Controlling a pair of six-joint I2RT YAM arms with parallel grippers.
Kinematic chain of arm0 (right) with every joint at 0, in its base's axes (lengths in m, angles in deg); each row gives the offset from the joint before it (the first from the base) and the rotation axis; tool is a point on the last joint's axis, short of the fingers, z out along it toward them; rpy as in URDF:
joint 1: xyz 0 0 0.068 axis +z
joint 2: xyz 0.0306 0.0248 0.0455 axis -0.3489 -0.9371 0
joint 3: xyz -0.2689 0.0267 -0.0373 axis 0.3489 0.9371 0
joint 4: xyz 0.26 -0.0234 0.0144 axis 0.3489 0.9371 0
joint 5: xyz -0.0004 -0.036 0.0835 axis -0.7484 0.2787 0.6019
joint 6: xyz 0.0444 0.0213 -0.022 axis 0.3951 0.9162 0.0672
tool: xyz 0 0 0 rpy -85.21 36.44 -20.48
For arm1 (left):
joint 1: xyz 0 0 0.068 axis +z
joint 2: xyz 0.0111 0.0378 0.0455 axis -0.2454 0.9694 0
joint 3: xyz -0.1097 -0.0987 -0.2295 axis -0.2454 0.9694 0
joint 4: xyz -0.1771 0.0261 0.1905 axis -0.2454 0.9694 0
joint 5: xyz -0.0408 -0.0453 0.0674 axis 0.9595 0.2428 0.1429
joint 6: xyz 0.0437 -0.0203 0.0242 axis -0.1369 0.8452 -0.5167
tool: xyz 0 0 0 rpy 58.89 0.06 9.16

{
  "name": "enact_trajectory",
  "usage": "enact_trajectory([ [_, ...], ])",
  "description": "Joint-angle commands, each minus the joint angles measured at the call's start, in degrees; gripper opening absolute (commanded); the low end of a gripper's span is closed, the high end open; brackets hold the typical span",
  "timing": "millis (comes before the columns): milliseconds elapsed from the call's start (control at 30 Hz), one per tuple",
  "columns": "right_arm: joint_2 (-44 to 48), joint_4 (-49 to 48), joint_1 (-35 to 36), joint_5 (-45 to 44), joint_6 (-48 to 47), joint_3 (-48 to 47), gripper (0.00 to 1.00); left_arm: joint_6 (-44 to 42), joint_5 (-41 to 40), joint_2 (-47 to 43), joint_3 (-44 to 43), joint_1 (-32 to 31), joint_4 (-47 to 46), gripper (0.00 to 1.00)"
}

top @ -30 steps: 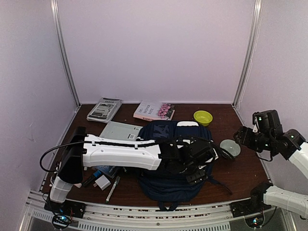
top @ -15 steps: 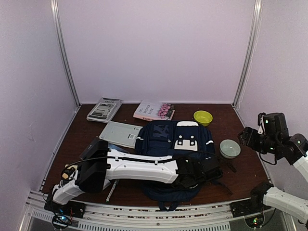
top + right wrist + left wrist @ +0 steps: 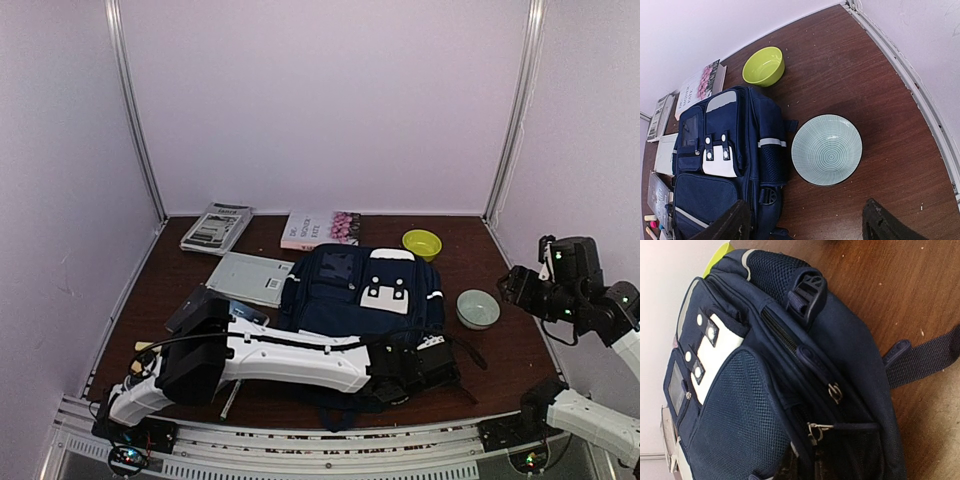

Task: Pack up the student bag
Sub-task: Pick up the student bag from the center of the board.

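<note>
Okay, the student bag [image 3: 360,290] is lying flat in the middle of the table [image 3: 510,350], its white patch facing up, its top toward the far edge and its bottom reaching almost to the near edge. From the left wrist view I see its zip pulls and a mesh side pocket, but I can't tell what's inside.

I count two bowls. The green bowl [image 3: 421,243] sits by the far edge, right of centre, just off the bag's top corner, its bare inside showing. The teal bowl [image 3: 478,308] is just beside the bag's right side, its ringed pattern in full view.

Four printed things: a flowered book [image 3: 320,229] at the far edge, a grey booklet [image 3: 216,228] in the far-left corner, and a grey folder [image 3: 250,275] and a dark blue-grey book left of the bag.

My left gripper [image 3: 425,362] is down at the bag's near-right corner; it's clenched. My right gripper [image 3: 807,215] hangs over the right edge, fingers spread wide, grasping nothing.
</note>
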Motion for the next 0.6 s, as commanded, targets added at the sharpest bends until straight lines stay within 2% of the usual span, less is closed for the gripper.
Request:
enact_trajectory([
  [0,1.4,0.3,-0.4,-0.7,-0.4,0.2,0.77,-2.9,-3.8,-3.4,2.1,1.6,-2.4,0.0],
  [367,8.6,-3.4,-0.4,-1.4,1.8,4.3,0.75,-1.8,-3.2,-12.2,2.3,3.1,-4.1,0.0],
  [567,14.9,-9.1,-0.4,4.1,2.4,9.8,0.74,-0.6,-1.1,-17.9,7.6,6.9,-6.7,0.0],
])
